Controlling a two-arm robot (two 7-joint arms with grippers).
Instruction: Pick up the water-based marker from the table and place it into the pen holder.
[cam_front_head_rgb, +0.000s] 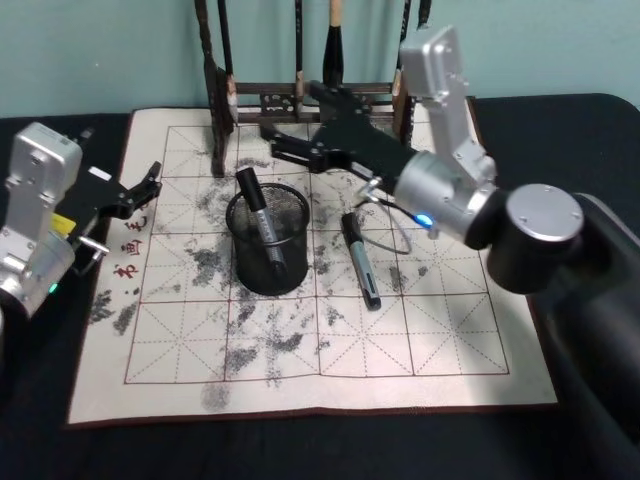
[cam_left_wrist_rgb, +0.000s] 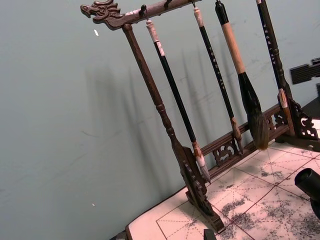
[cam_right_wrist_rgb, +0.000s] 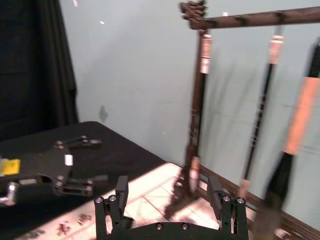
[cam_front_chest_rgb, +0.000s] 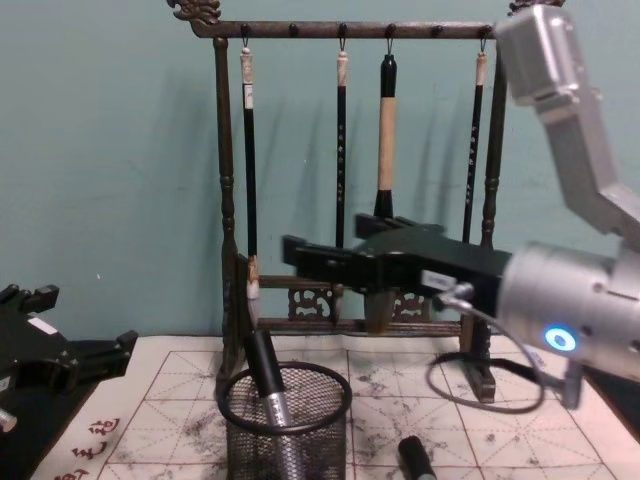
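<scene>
Marker in cup: a dark marker (cam_front_head_rgb: 258, 215) stands tilted inside the pen holder (cam_front_head_rgb: 245, 268). Its top leans over the far-left rim.
Pen holder: upright near the middle of the gridded, ink-smudged mat (cam_front_head_rgb: 400, 340).
Second marker: another dark marker (cam_front_head_rgb: 360, 260) lies flat on the mat, just beside the holder on the robot's right, not touching it.
Right tool: the right tool (cam_front_head_rgb: 272, 140) hovers above the mat beyond the holder, fingers spread wide and holding nothing. It is close to the lower parts of the hanging brushes.
Left tool: the left tool (cam_front_head_rgb: 143, 192) sits parked at the mat's left edge, fingers apart and empty.
Stage, as a judgement: one marker looks delivered. The one on the mat would be the next pick if it counts.
Risk, rack: the right tool sits near the hanging brushes, so a careless swing could catch them.
Risk, holder: reaching for the flat marker with fingers this wide could nudge the light mesh cup or strike the leaning marker and tip it.
Worktop: the black worktop (cam_front_head_rgb: 300, 450) surrounds the mat.
</scene>
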